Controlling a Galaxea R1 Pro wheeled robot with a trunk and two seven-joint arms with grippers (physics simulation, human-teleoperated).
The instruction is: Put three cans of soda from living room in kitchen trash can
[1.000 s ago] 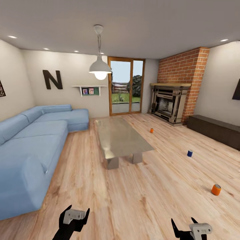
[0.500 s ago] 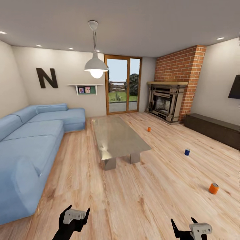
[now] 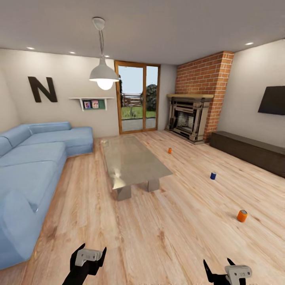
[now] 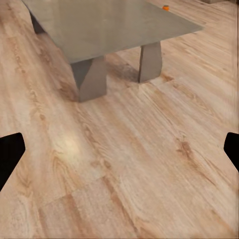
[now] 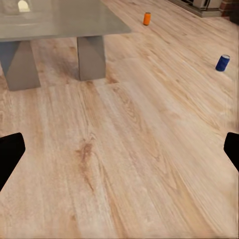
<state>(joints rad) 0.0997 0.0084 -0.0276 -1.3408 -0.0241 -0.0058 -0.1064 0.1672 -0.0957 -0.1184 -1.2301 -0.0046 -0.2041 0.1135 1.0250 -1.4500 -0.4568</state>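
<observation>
Your right gripper and left gripper gape empty; the smooth cylindrical cans, orange, blue, orange, lie well beyond the right one.

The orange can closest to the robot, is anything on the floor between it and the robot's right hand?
No, nothing visible is in the way. Bare wood floor lies between the right gripper and the nearest orange can. The low table stands off to the left, clear of that path.
</observation>
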